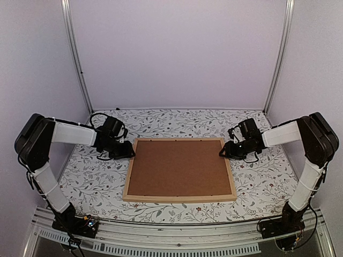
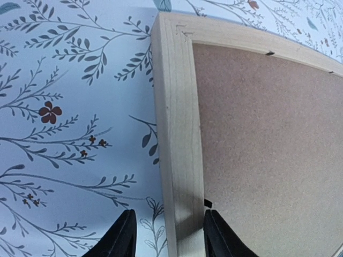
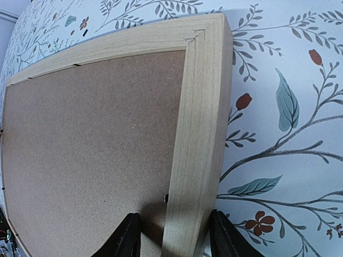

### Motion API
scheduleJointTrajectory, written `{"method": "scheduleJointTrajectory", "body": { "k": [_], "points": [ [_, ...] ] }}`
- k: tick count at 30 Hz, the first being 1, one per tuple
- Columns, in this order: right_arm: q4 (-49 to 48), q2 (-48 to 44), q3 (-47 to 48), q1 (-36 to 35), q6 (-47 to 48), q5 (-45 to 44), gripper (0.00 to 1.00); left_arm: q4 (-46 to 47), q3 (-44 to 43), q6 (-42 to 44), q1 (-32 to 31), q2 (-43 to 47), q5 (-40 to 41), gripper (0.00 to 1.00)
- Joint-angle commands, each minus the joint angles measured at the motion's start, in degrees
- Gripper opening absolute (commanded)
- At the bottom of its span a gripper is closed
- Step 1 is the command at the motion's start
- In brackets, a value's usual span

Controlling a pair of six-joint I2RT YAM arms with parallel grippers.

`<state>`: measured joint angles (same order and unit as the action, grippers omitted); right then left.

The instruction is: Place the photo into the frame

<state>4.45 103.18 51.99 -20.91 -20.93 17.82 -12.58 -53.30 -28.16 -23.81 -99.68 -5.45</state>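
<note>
Frame (image 1: 179, 198), light straight-grained wood with mitred corners, lies flat mid-table on the floral cloth (image 1: 96, 182), back up. A matte brown fibrous board (image 1: 179, 167) fills its opening. The photo is not in view, so whether it sits beneath the board cannot be told. Left gripper (image 2: 170, 235) and right gripper (image 3: 174, 235) each straddle a side rail, jaws part-open, a gap showing at one finger and nothing clamped. Judged step: taking hold of both rails. The next move calls for shifting the frame slightly along the table, then opening the grippers.
</note>
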Motion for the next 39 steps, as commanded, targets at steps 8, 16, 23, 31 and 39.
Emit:
{"method": "scheduleJointTrajectory", "body": {
  "k": [8,16,23,31,39],
  "points": [
    [4.85,3.13,-2.24,-1.42,0.75,0.48,0.45,1.74,-0.31,-0.22,1.08,-2.49,0.18,0.45],
    [4.83,3.35,-2.02,-1.42,0.78,0.63,0.45,1.53,-0.32,0.27,1.07,-4.21,0.91,0.45],
    [4.93,3.35,-2.02,-1.42,0.71,0.63,0.45,0.08,-0.86,0.89,0.25,-5.88,3.23,0.45],
    [4.56,3.61,-2.37,-1.46,0.63,0.72,0.45,-2.69,-2.68,1.68,-1.63,-9.45,7.03,0.45],
    [4.23,3.96,-2.68,-1.42,0.67,0.86,0.45,-1.77,-1.83,1.74,-1.99,-5.49,5.93,0.48]
  ]
}}
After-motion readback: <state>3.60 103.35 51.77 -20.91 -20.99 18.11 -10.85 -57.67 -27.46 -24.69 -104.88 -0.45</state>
